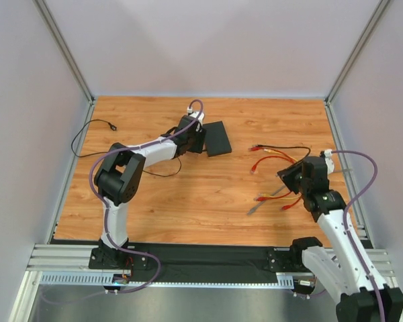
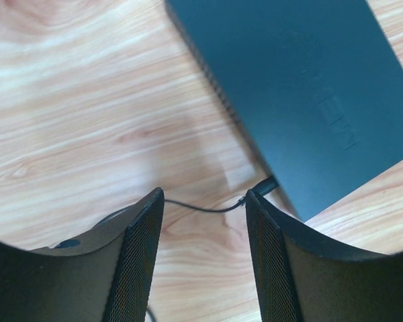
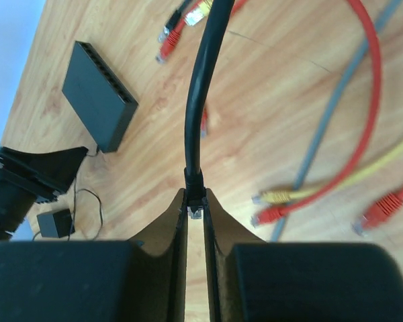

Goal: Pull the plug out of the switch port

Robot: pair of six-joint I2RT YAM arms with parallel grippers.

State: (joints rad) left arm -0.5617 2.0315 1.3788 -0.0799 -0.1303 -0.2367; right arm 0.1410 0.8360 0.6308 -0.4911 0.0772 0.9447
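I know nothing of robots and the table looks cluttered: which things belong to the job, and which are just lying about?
Job: switch; thin wire plugged into it; black cable, plug end in the shut right gripper; left gripper, open by the switch.
Lying about: red cables; yellow cable; grey cable.

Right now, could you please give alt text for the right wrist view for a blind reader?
The right gripper pinches the plug end of a black cable above a wooden table. The black switch lies upper left; loose coloured cables lie right.
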